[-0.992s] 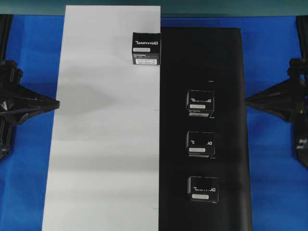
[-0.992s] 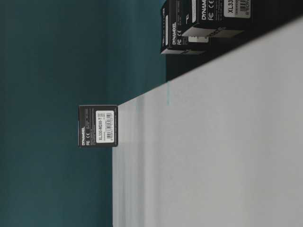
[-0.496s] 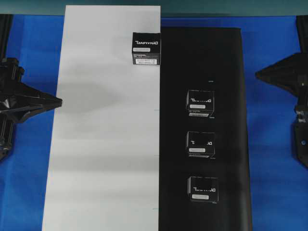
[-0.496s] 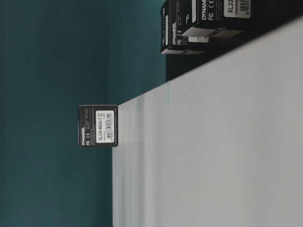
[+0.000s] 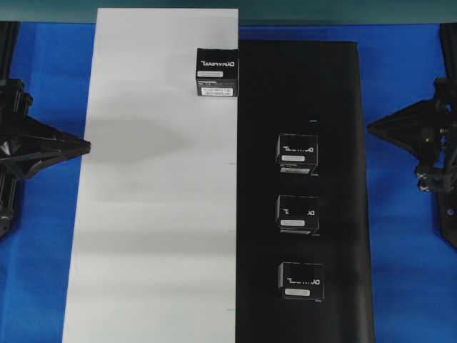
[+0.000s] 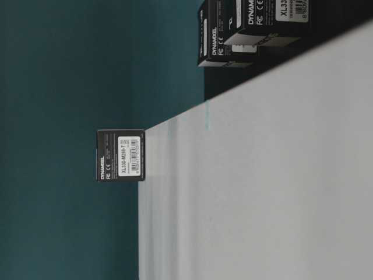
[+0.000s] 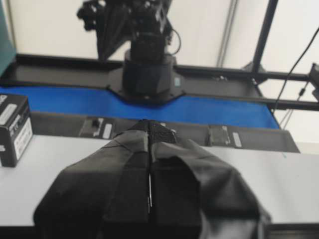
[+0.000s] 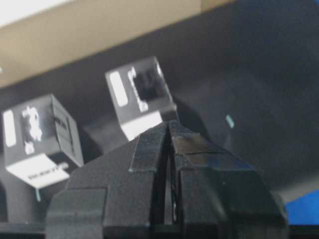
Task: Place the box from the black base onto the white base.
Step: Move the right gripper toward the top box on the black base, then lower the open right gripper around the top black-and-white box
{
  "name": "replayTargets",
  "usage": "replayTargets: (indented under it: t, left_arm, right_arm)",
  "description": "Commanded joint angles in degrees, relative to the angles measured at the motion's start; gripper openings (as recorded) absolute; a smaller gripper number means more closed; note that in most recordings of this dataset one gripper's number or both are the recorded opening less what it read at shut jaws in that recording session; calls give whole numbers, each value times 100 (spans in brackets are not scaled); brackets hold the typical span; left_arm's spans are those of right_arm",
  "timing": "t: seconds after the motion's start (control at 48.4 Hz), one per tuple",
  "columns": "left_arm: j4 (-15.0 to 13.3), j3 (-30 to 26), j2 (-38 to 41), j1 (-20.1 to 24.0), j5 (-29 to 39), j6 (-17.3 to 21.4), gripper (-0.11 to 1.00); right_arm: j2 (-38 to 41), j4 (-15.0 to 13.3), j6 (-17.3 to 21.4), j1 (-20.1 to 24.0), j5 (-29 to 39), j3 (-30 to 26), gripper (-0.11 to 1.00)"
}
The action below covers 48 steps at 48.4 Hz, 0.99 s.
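Currently, box (image 5: 217,71): being carried by nothing, sitting upper centre on the white base (image 5: 143,214)
Left gripper (image 5: 84,148): being kept closed, empty
Right gripper (image 5: 371,129): being kept closed, empty

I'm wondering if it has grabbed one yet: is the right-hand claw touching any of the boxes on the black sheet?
Apart. In the overhead view the right gripper sits over the blue table, beyond the black base's edge, with bare sheet between it and the nearest box.

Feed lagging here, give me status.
Both grippers, left and right, shut, empty. One box on white base; three on black base. Nothing blocking.
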Motion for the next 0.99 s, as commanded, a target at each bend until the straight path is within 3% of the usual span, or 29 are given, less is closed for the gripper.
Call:
replayTargets:
  t: [0.0,0.124,0.31,0.517,0.62,0.827,0.972]
  left_arm:
    - [18,-193,18,9,35,-18,-7]
    - [9,-202,18,9,97,-18,-7]
    - [18,-202,44,9,123,-264,-7]
    - [18,-202,44,9,211,-360,-7]
    - [18,-211,44,9,211,-360,-7]
    - [18,-220,53,9,211,-369,-7]
    - [9,-229,53,18,211,-369,-7]
  right_arm:
    - [9,26,-26,9,-149,123,5]
    - [26,-97,-70,0,-132,167,7]
    - [360,-185,-105,9,299,229,22]
    - [694,-290,-501,97,334,193,78]
    - [870,-308,-809,105,97,88,97]
    - [1362,-308,-1450,123,-123,-53,99]
    - [1793,-308,-1670,202,-229,-220,99]
